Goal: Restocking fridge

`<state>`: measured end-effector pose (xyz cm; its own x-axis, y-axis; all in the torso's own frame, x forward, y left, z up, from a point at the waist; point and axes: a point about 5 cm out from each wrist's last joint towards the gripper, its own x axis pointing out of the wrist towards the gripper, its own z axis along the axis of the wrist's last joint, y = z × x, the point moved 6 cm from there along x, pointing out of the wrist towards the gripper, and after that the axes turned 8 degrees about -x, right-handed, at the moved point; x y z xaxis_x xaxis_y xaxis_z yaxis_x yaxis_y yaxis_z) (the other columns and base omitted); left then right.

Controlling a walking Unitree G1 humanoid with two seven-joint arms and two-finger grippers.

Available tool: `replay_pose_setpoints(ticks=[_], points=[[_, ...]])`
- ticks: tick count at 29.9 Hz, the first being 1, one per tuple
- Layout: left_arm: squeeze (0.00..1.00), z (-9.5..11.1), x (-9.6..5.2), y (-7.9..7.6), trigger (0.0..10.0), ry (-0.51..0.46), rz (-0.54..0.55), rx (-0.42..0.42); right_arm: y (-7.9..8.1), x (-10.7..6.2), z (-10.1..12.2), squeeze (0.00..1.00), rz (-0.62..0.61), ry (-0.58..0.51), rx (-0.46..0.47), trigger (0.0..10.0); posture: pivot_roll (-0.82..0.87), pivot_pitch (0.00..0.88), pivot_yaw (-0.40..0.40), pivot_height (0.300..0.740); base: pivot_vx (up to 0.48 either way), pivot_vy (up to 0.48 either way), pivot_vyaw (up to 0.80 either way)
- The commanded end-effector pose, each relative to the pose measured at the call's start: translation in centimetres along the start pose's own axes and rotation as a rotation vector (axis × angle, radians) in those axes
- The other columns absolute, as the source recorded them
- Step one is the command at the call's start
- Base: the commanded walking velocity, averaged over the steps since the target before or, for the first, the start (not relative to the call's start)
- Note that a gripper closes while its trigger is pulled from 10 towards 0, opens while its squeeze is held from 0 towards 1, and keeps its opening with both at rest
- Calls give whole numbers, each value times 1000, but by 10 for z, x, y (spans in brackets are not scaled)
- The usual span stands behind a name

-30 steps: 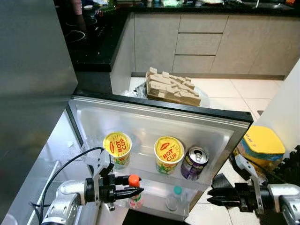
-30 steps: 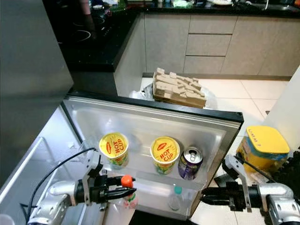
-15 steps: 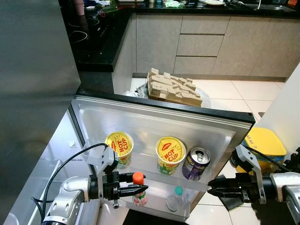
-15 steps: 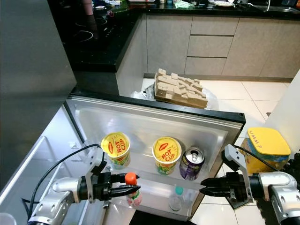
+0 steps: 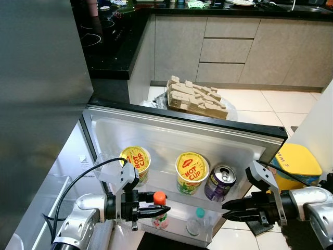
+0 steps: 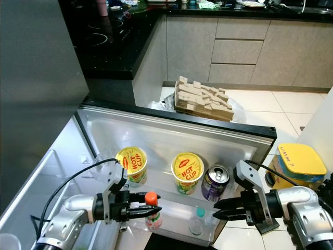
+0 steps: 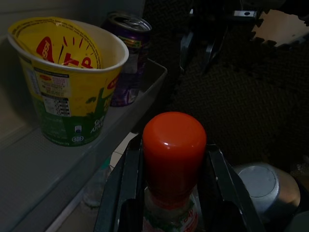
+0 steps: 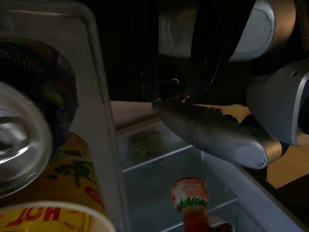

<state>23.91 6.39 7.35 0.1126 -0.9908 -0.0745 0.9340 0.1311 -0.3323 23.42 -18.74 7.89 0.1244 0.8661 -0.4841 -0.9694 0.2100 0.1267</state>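
Noodle cups: 2, one yellow "HOT CUP" point(image 5: 135, 159) and a second yellow cup point(image 5: 191, 169), both on the door shelf.
Drink cans: 1, purple can point(image 5: 220, 182) beside the second cup.
Bottles: 2, one orange-capped bottle point(image 5: 159, 211) held in the left gripper and one clear bottle with a teal cap point(image 5: 195, 221), in the lower door shelf.
Cardboard stacks: 1, cardboard stack point(image 5: 195, 99) on the floor.
Yellow-lidded containers: 1, yellow container point(image 5: 296, 160) on the floor.
Grippers: 2, left gripper point(image 5: 156, 211) and right gripper point(image 5: 229, 205).
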Motion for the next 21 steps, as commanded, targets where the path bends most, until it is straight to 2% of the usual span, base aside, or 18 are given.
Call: replay_pose_setpoints(ticks=[1,15,21], points=[[0,6,6,-1,10000,-1,-15,23,3,4,0,0,16,13,0,10000,-59,0,-12,740,0,0,0],[0,24,17,-10,10000,-15,-71,82,4,6,1,0,14,19,3,10000,-62,0,-8,740,0,0,0],[0,37,28,-8,10000,-45,-53,141,3,7,2,0,12,17,4,10000,-62,0,-8,740,0,0,0]])
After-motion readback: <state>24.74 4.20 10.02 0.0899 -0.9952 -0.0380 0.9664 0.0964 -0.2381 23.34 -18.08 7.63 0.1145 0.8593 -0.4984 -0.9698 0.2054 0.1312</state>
